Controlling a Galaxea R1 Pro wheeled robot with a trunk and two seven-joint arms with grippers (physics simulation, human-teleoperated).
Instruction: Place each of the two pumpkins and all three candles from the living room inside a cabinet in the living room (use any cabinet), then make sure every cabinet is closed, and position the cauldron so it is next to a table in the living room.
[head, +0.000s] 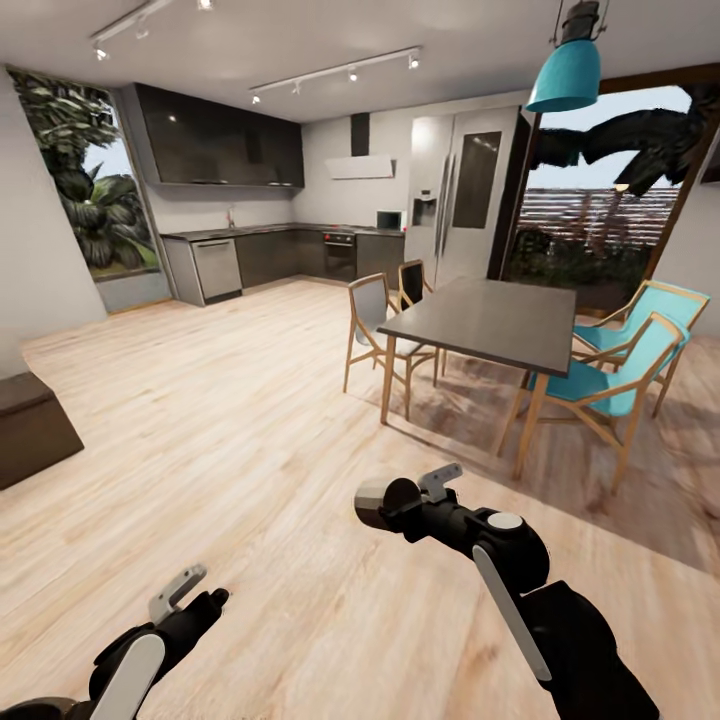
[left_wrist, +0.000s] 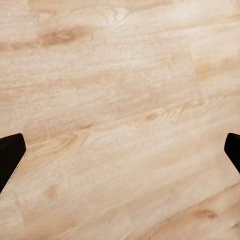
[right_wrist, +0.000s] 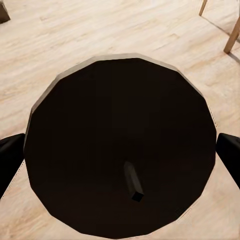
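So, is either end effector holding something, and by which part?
The right end effector grips a candle across its round body, one finger on each side. The left end effector holds nothing.

Under my arms the floor (head: 240, 430) is pale wood plank, smooth with visible grain. Ahead on it, the table (head: 490, 320) has a matt dark top on light wooden legs. Beside the table, the chairs (head: 620, 365) pair wood frames with teal cloth. Beyond it, the cupboards (head: 220, 150) look glossy dark.
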